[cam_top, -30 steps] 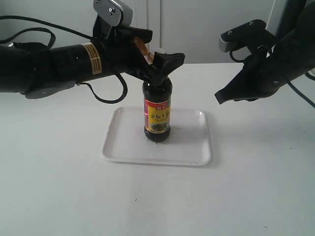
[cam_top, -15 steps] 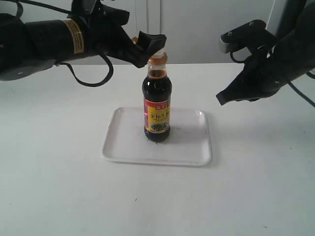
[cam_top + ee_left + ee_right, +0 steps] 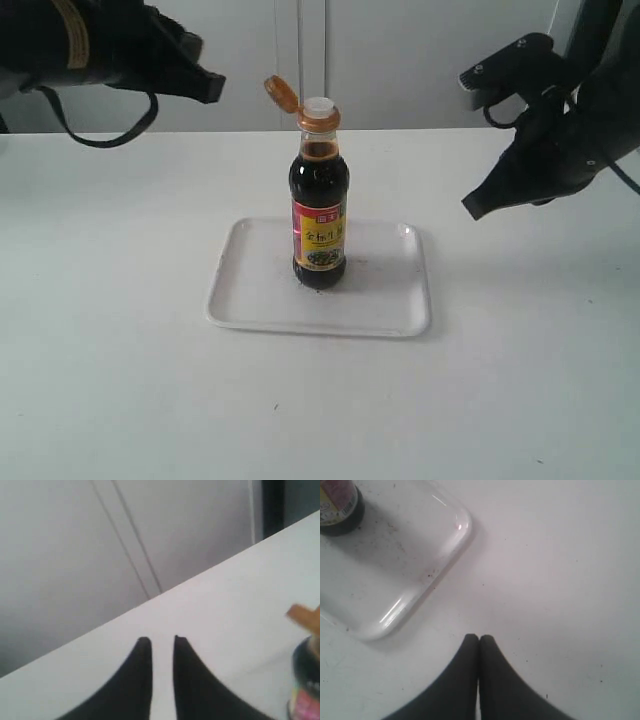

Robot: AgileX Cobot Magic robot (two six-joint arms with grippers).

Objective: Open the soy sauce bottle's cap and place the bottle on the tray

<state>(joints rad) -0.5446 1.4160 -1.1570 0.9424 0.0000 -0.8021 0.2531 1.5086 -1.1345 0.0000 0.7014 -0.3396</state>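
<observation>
Exterior view has the soy sauce bottle [image 3: 320,225] standing upright near the middle of the tray [image 3: 385,305], with the cap [image 3: 283,94] flipped back on its hinge to the left and the white spout [image 3: 318,104] bare on top. Up at the left, well clear of the bottle, the left gripper [image 3: 160,641] hangs above the table [image 3: 120,380] with only a narrow slit between its fingertips and nothing in it. Over on the right, the right gripper [image 3: 479,638] has its two fingers pressed tight together, empty, hovering over the table near a corner of the tray.
</observation>
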